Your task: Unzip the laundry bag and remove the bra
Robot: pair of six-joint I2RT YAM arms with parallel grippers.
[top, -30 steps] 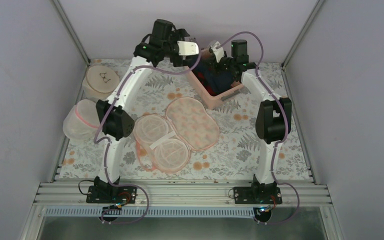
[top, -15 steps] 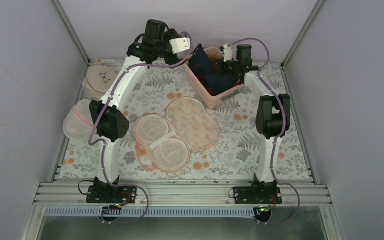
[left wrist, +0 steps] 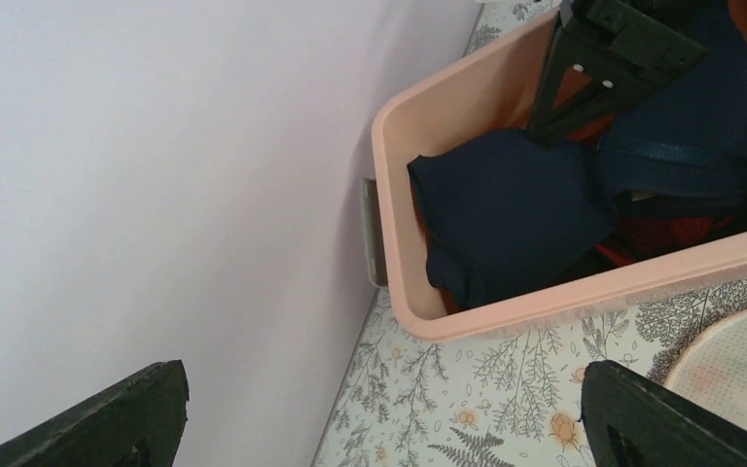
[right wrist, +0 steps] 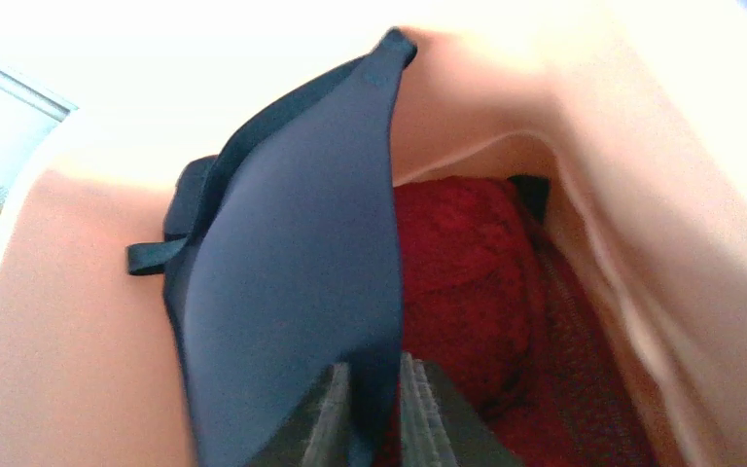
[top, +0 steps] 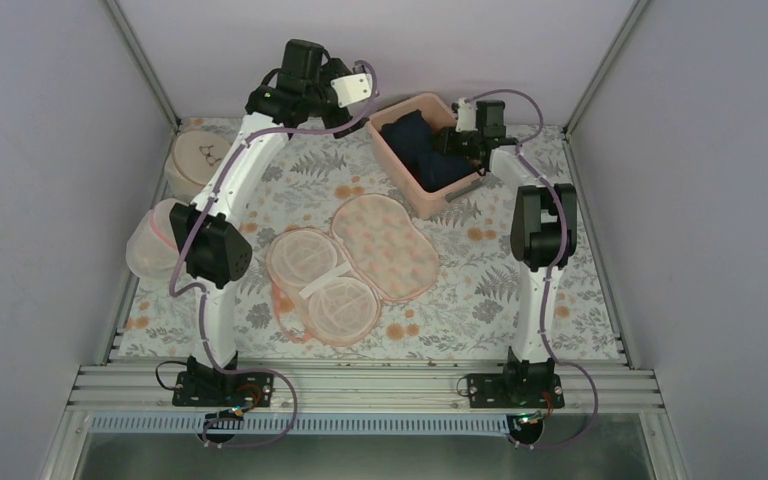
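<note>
Arms are shown stretched from their bases at the near edge toward the far end of the table (top: pixel 520 310), which is covered with a fern-and-flower cloth. At far left, a round beige bag (top: pixel 200 158) and a white mesh dome bag (top: pixel 157 238) are seen beside the left arm. The left arm is extended up and inward, and the left gripper (top: pixel 352 90) is held high near the back wall, just left of a pink bin (top: pixel 430 195). In the left wrist view its fingertips (left wrist: pixel 117 413) are spread wide at the frame's lower corners with nothing between them. At centre, the laundry bag (top: pixel 385 245) is laid unzipped and opened flat on the cloth, flower-printed half to the right and mesh cups to the left, apart from both grippers. Further right, the bra (top: pixel 412 138) is seen inside the bin, draped over red garments (right wrist: pixel 457 282). The right arm is bent over the bin's right rim, with the right gripper (top: pixel 457 142) lowered into it. In the right wrist view, the fingers (right wrist: pixel 323 418) are pressed onto the lower edge of a dark navy cup, which is raised against the bin's inner wall.
</note>
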